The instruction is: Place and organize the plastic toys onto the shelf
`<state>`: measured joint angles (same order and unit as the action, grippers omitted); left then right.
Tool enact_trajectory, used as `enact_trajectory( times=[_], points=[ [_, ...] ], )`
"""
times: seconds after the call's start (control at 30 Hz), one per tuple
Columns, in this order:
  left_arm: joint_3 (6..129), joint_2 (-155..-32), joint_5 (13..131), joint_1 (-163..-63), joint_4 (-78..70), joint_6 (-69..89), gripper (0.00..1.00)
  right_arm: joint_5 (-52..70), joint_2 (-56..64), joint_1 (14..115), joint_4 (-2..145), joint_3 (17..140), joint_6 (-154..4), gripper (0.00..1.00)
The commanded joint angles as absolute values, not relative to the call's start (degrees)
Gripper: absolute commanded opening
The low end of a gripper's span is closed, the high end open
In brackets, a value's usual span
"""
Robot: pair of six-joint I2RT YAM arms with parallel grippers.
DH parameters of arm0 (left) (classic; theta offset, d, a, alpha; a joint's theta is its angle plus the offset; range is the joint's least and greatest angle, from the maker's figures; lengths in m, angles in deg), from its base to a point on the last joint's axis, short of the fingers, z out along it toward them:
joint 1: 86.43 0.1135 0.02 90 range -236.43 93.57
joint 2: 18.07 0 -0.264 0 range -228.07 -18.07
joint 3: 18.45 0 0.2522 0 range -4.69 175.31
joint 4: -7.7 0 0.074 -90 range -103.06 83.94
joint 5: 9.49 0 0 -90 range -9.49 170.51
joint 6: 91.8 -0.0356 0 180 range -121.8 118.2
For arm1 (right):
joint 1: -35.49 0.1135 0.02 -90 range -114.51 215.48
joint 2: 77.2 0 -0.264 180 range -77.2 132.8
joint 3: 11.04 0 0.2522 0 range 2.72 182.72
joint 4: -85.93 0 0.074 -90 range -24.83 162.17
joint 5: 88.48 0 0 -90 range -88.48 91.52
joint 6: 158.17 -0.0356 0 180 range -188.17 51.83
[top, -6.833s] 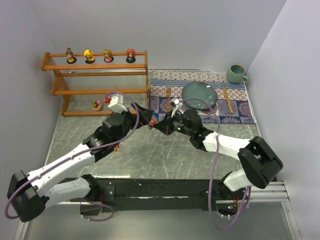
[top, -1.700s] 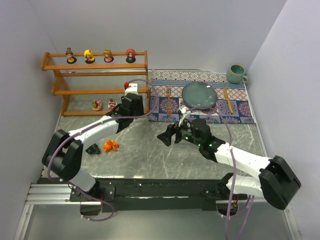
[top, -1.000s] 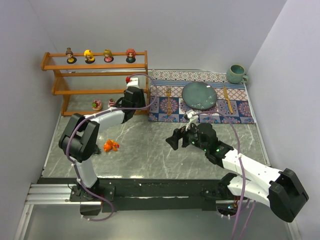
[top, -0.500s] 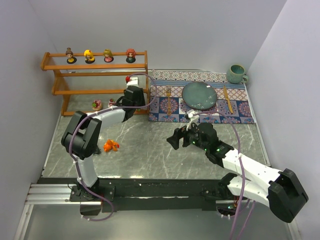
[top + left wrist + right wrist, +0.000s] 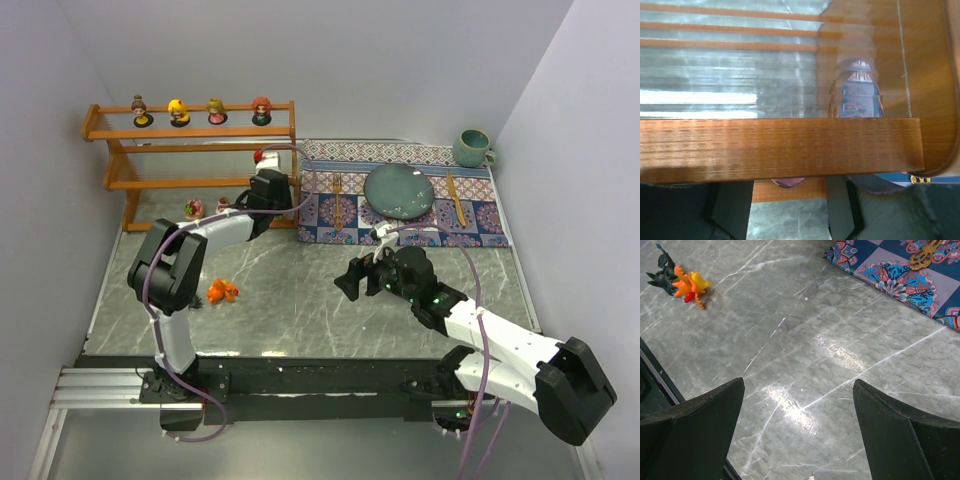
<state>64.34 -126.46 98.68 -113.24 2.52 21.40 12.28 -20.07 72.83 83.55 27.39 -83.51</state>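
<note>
**Toys being sorted onto the shelf: left claw at the lowest tier, right claw idle**

Four dolls are shown in an evenly spaced row on the top tier of the shelf, apparently grouped by kind. Two pink round toys are set side by side on the lowest tier. An orange creature and a dark creature, touching one another, lie on the table well apart from the shelf and are not yet put away.

The left claw is brought in low at the right end of the shelf, so that a rail crosses its camera view. Its fingers are held partway apart. A pink toy is glimpsed between them, largely hidden by the rail, and whether it is gripped cannot be told. The low approach is judged to be forced by the rail, past which a toy must be passed to join the pink pair.

The right claw is spread wide with nothing in it. It is hung over the table between the loose creatures and the mat, presumably kept out of the left arm's way and ready for the next pickup. A plate rests on the mat, and a mug stands at the mat's far right corner.
</note>
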Motion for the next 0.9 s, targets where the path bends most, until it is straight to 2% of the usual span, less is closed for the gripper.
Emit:
enact_trajectory(
  times=[0.0, 0.13, 0.37, 0.87],
  points=[
    [68.0, -128.4, 96.9, -113.0, 1.5, 21.2, 0.37, 12.5, -20.4, 72.5, 85.1, 27.1, -83.5, 0.96],
    [69.0, -129.1, 95.9, -112.9, -0.3, 21.5, 0.52, 12.7, -20.2, 72.3, 85.2, 27.1, -83.5, 0.96],
    [69.4, -128.7, 96.6, -112.9, -2.5, 21.8, 0.66, 13.1, -19.9, 72.3, 85.5, 26.9, -83.6, 0.96],
    [69.0, -128.6, 97.4, -112.9, -2.6, 22.7, 0.68, 13.6, -20.3, 72.2, 85.7, 26.5, -84.1, 0.96]
  ],
)
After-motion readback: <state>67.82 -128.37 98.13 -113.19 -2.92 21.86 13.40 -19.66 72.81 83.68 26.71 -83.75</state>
